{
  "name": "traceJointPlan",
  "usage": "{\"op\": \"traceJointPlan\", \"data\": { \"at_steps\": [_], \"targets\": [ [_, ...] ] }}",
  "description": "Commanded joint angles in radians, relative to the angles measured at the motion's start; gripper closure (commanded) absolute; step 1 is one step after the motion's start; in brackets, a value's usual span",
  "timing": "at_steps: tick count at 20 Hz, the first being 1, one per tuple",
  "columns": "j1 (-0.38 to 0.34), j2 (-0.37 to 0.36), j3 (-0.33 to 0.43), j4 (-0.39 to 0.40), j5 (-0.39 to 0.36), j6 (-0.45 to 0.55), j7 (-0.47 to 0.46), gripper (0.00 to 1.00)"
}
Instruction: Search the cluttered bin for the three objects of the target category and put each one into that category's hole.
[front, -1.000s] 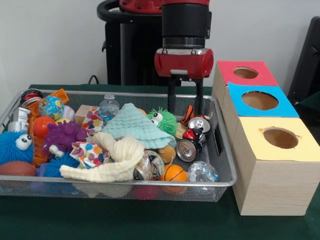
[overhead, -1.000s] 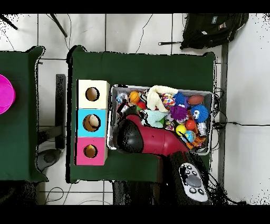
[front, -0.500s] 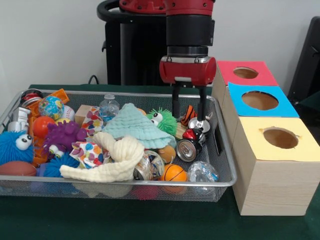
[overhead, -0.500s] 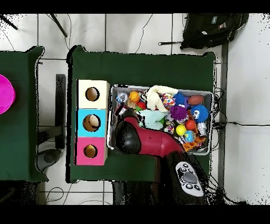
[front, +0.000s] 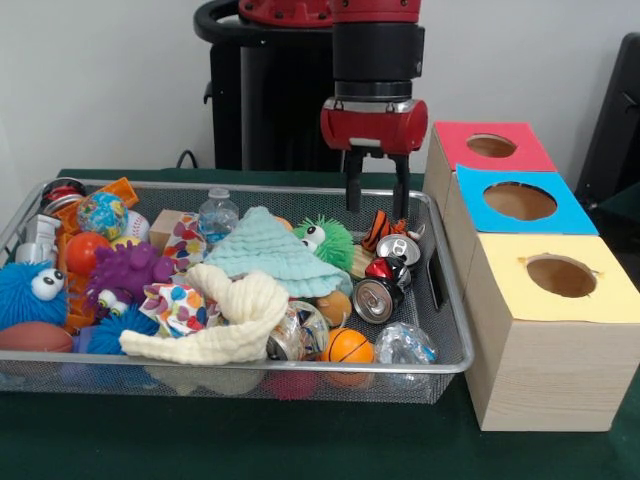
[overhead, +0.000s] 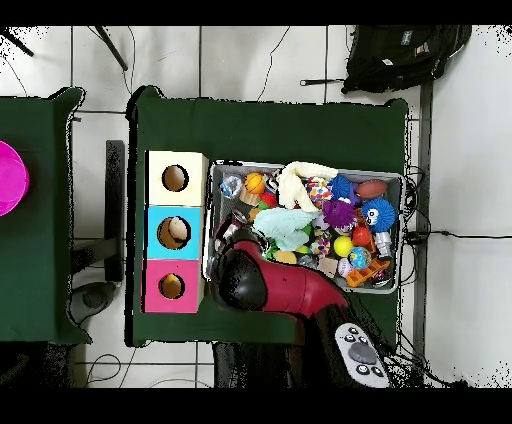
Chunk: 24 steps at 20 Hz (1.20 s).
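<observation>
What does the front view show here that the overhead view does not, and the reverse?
Only the front view shows the pincer, open and empty above the bin's far edge, and the crushed cans below it. Only the overhead view shows something pale inside the blue box's hole, a black backpack on the floor and a pink round thing on a second table. Both show the bin, the three boxes and the mint cloth.

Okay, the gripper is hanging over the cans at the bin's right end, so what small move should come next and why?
Probably straight down with the fingers apart. The gripper hangs empty above the bin's far right corner, and the upper silver can lies just below, beside the orange striped toy. Lowering would bring the fingers closer to that can.
</observation>
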<state>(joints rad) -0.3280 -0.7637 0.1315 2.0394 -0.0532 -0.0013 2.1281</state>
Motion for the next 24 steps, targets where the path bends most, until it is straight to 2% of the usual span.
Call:
{"op": "traceJointPlan", "data": {
  "at_steps": [1, 6, 14, 19, 24],
  "targets": [
    [-0.032, -0.044, 0.095, 0.127, -0.003, -0.041, 0.188, 0.0],
    [0.008, -0.038, 0.06, 0.163, -0.014, -0.115, 0.201, 0.0],
    [0.03, 0.016, 0.034, 0.163, -0.015, -0.196, 0.192, 0.0],
    [0.055, 0.089, 0.009, 0.144, -0.012, -0.272, 0.187, 0.0],
    [0.065, 0.076, 0.0, 0.157, -0.006, -0.278, 0.177, 0.0]
  ]
}}
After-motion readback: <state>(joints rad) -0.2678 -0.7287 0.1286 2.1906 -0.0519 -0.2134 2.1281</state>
